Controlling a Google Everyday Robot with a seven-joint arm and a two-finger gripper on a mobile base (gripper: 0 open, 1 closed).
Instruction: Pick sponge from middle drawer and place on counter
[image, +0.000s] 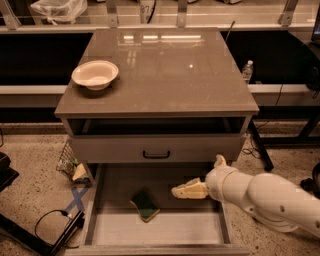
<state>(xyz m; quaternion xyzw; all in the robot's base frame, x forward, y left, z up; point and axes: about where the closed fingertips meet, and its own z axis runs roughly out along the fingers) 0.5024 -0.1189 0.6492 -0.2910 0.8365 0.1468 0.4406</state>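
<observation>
The sponge (145, 204), dark green on top with a yellow edge, lies on the pale floor of the pulled-out middle drawer (155, 227), left of its middle. My gripper (181, 191) hangs over the drawer's right half, pointing left, a short way right of the sponge and slightly above it, not touching it. The white arm comes in from the lower right. The glossy grey-brown counter (165, 70) tops the cabinet above.
A pale bowl (95, 75) sits at the counter's left side. A shut grey drawer front with a black handle (156, 154) is above the open drawer. Cables and a wire basket (70, 162) lie on the floor at left; a bottle (247, 71) stands at right.
</observation>
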